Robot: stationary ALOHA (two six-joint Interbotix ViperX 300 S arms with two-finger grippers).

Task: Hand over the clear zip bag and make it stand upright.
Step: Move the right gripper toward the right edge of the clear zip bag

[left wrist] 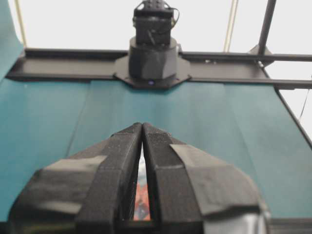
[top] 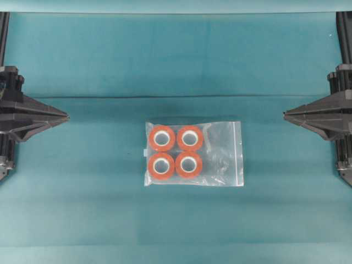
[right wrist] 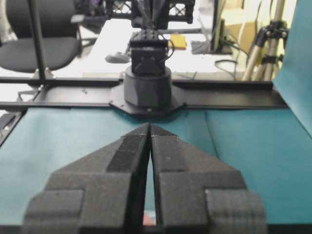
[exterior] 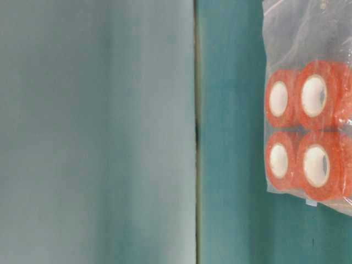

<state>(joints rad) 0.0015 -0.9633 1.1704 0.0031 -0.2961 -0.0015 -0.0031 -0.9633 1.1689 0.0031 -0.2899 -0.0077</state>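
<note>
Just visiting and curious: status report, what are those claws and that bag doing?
Left claw shut, empty. Right claw shut, empty. Clear zip bag flat mid-table, four orange tape rolls inside. Nothing in the way.

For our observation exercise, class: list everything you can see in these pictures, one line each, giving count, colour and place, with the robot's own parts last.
zip bag: one, clear, lying flat in the middle of the table.
tape rolls: four, orange-red with white cores, two by two in the bag's left half.
table cover: one, teal, over the whole surface.
left pincer: one, black, shut, at the left edge, apart from the bag.
right pincer: one, black, shut, at the right edge, apart from the bag.
</note>
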